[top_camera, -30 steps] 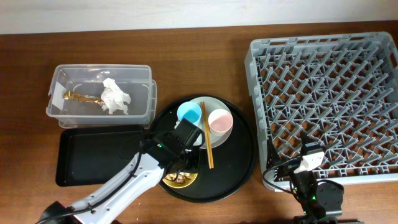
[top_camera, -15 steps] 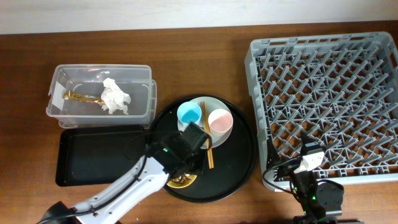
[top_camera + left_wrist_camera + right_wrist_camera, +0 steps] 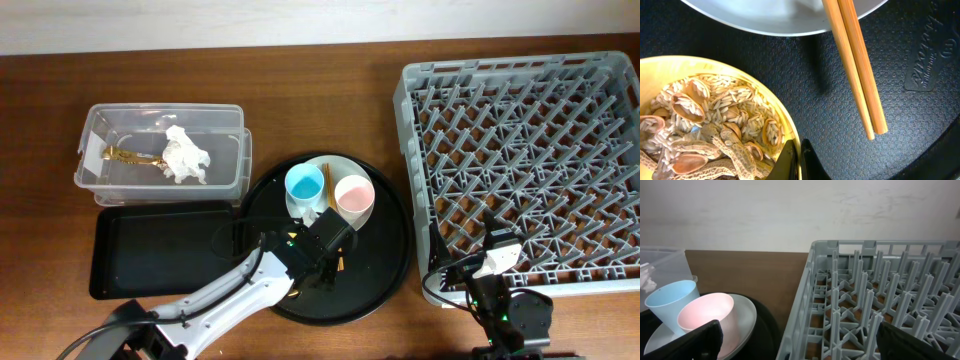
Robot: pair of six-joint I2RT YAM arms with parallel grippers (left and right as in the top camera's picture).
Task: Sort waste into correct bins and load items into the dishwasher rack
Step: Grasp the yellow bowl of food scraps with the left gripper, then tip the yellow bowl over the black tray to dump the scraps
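The bowl (image 3: pixel 665 72), with scraps (image 3: pixel 715 130) in it, is pinched at its rim by the left gripper (image 3: pixel 797 157) on the round tray (image 3: pixel 920 150), while the right gripper (image 3: pixel 807 341) is spread wide over the front left corner of the rack.

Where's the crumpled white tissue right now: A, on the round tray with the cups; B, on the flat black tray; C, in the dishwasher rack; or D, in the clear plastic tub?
D: the overhead view shows the crumpled white tissue lying inside the clear plastic tub, next to the gold wrapper strip.
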